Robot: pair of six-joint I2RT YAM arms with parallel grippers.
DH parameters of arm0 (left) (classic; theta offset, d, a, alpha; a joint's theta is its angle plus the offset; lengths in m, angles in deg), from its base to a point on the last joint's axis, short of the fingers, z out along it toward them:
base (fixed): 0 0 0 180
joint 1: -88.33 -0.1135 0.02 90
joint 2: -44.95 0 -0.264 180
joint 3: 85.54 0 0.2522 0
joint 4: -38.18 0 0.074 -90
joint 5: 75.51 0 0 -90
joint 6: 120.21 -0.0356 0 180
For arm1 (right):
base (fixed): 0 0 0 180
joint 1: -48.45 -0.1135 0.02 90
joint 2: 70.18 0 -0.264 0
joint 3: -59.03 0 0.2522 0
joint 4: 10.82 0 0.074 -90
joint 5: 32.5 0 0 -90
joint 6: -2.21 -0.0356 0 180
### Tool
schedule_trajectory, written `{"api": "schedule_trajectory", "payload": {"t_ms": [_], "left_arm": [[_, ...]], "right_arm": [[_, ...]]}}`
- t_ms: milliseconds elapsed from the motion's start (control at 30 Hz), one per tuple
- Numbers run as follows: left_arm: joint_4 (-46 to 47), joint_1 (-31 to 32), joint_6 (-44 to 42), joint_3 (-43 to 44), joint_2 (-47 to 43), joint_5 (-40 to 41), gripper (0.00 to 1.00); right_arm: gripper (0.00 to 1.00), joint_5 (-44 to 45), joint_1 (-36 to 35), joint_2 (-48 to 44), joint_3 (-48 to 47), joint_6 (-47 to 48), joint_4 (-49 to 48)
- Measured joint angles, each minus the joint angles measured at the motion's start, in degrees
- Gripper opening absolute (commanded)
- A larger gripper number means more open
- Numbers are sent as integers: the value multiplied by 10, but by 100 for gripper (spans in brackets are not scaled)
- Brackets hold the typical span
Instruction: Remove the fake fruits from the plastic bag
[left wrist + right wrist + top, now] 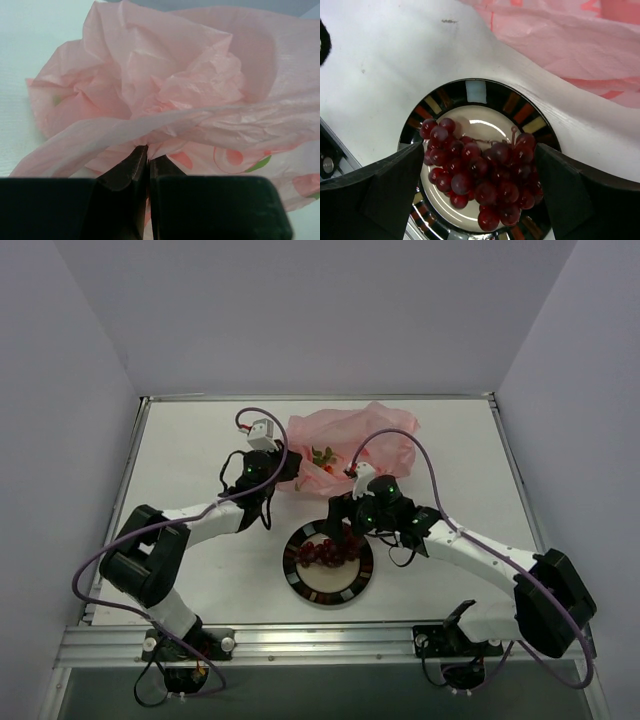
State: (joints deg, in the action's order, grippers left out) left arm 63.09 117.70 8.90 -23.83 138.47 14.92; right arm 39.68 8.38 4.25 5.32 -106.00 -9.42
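Nearest me, one round dark-rimmed plate sits on the white table between the two arms, and on it lies one bunch of dark red grapes. The right gripper hangs just over the plate with its fingers spread wide, one on each side of the bunch, which rests on the plate's pale centre. Beyond the plate lies the single pink plastic bag, crumpled, towards the far edge of the table. The left gripper is pinched tight on a fold of it at its left side. A small green-and-red shape shows at the bag's near side; I cannot tell whether it is fruit or print. The bag's printed marks are red rounds and a green patch, too crumpled to read.
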Motion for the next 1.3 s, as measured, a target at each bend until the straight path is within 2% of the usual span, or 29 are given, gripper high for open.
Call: {"api": "schedule_trajectory", "payload": {"t_ms": [67,133,200,233,300,333,500,733,867,967,1000,1133,1300], "left_arm": [[0,10,-4,0,-15,10,2],[0,19,-7,0,-24,20,2],[0,28,-10,0,-27,30,2],[0,34,-10,-2,-27,37,2],[1,46,-10,-10,-27,56,2],[2,53,-10,-15,-27,64,2],[9,79,-10,-47,-27,88,2],[41,82,-6,-86,-20,99,2],[61,82,3,-88,6,97,2],[66,80,6,-88,26,95,2],[66,78,6,-87,31,95,2],[67,56,8,-64,56,81,2],[84,24,17,-44,66,69,2]], "right_arm": [[87,26,-4,-33,0,-2,21],[79,48,-6,-76,-4,-7,37],[62,65,-9,-116,-18,-12,45],[44,72,-9,-130,-29,-18,45],[31,88,-9,-135,-55,-29,46],[18,98,-9,-128,-72,-34,43],[0,175,2,-16,-131,-35,-15],[0,176,113,224,-127,-26,-150],[2,157,143,306,-154,-11,-180],[20,146,142,341,-201,-4,-198],[33,142,142,347,-217,-3,-207],[53,121,142,360,-263,-3,-238],[57,109,135,359,-242,-15,-273]]}}
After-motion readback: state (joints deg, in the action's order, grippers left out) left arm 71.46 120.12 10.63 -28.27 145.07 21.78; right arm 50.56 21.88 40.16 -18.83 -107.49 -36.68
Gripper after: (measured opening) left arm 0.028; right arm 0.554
